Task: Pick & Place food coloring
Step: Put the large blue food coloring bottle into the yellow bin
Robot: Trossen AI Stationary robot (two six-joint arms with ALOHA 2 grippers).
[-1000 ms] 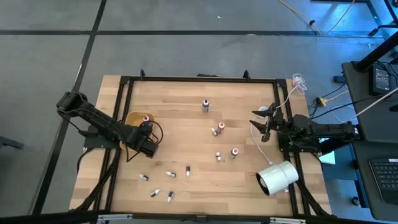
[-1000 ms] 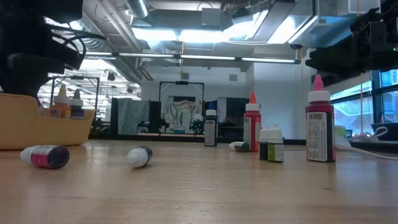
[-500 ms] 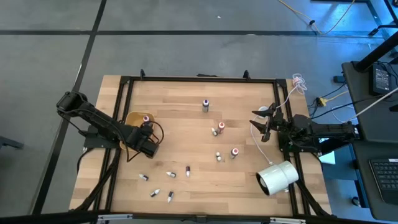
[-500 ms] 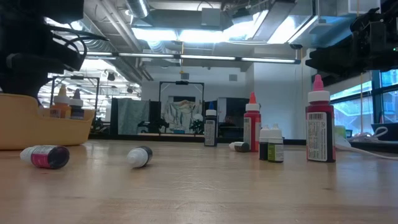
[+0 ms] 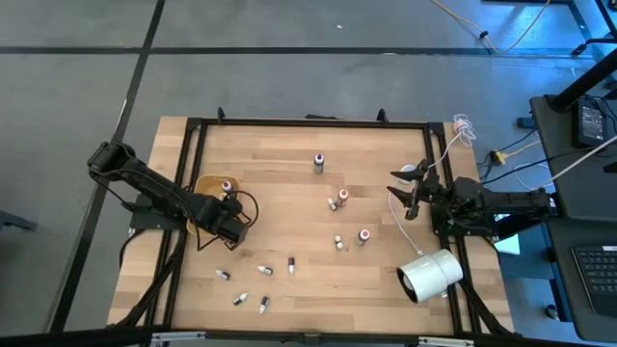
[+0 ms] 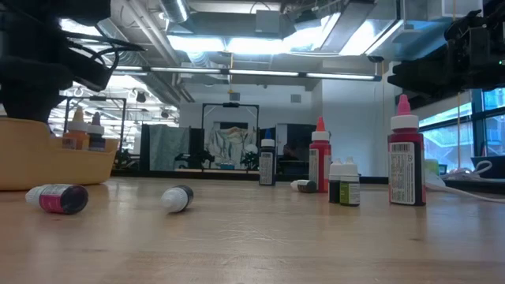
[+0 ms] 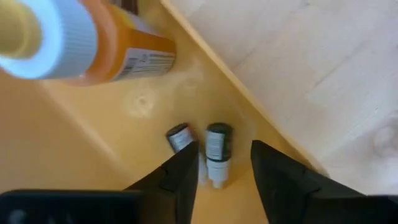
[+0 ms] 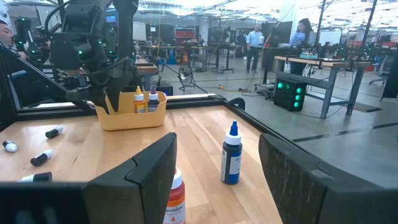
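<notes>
left gripper (image 7: pixel 221 165) parked over the tan tray (image 5: pixel 205 183), fingers apart with nothing gripped, two little food coloring bottles (image 7: pixel 217 152) lying in the tray right below, more scattered on the bench (image 5: pixel 280 202), right gripper (image 5: pixel 403 189) open, waiting at the right edge

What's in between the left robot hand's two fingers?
In the left wrist view, a small dark bottle lies in the yellow tray between the left end effector's open fingers; another lies beside it.
</notes>
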